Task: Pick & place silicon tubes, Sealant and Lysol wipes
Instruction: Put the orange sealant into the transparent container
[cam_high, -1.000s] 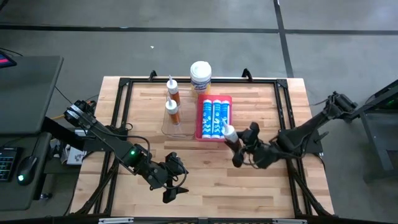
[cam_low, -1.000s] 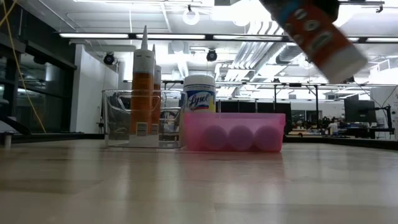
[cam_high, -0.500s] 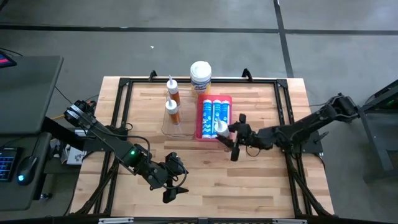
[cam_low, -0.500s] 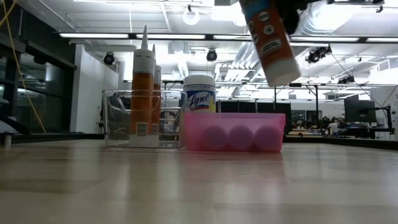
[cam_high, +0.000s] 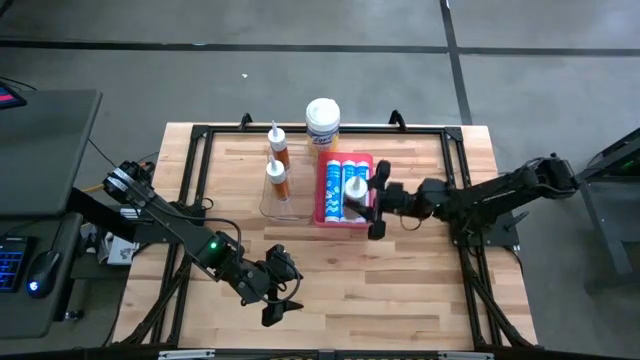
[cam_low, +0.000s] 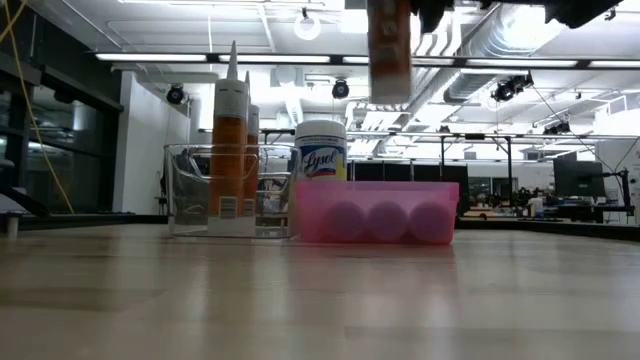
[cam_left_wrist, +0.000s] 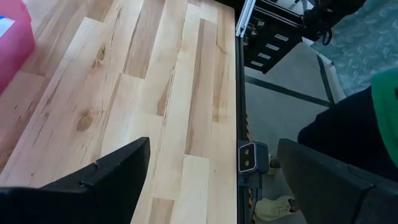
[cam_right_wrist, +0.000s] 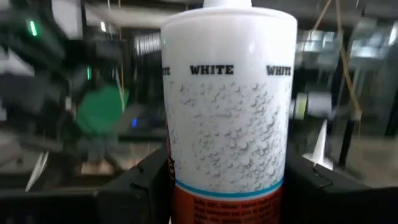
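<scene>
My right gripper (cam_high: 372, 206) is shut on a white cartridge (cam_right_wrist: 227, 112) with an orange-red label. It holds the cartridge upright in the air (cam_low: 390, 50) over the pink bin (cam_low: 375, 212), which holds blue tubes (cam_high: 342, 185) lying down. Two orange cartridges (cam_low: 232, 150) stand upright in a clear bin (cam_high: 280, 200) to the left of the pink bin. The Lysol wipes canister (cam_high: 322, 122) stands on the table behind both bins. My left gripper (cam_high: 278, 300) is open and empty near the table's front edge. My right gripper pinches the cartridge's round body (cam_right_wrist: 186, 186) between its two fingers (cam_right_wrist: 140, 183), one on each side. The fingers come level from the table's right and lie across the cartridge. The cartridge stands upright and clear, with its lower end (cam_low: 390, 95) above the pink bin.
A black frame rail (cam_high: 320, 130) runs around the tabletop. Bare wood (cam_high: 380, 290) lies in front of the bins. The left wrist view shows the table's edge (cam_left_wrist: 239, 93) and the floor beyond it.
My right gripper has carried the cartridge toward the table's left and far edges, from in front of the pink bin to above it. The cartridge has turned from tilted to upright. The left arm has kept still.
</scene>
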